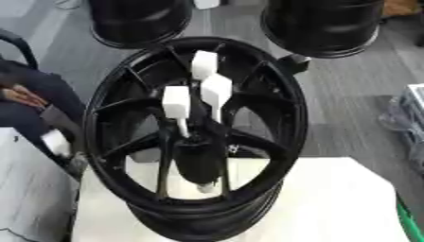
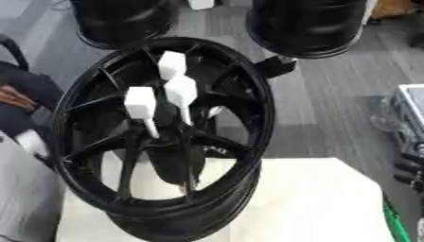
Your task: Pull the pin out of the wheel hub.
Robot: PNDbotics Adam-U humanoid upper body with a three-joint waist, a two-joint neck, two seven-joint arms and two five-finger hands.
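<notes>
Black wheel hub (image 1: 195,137) fills your white table (image 1: 331,203); three white pins (image 1: 216,90) stand at its centre; bare tabletop right; my right hand's fingers show at the right edge.

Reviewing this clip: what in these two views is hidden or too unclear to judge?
- Robot hands: the left is out of view; the right shows only partly, at the right edge of the right eye view.
- White pins: three white-headed pieces stand at the wheel hub; how deep their stems sit is hidden by the black spokes.
- Wheel bottom: cut off by the lower edge in both views.
- Small white piece low behind the spokes: too blurred to identify.
</notes>
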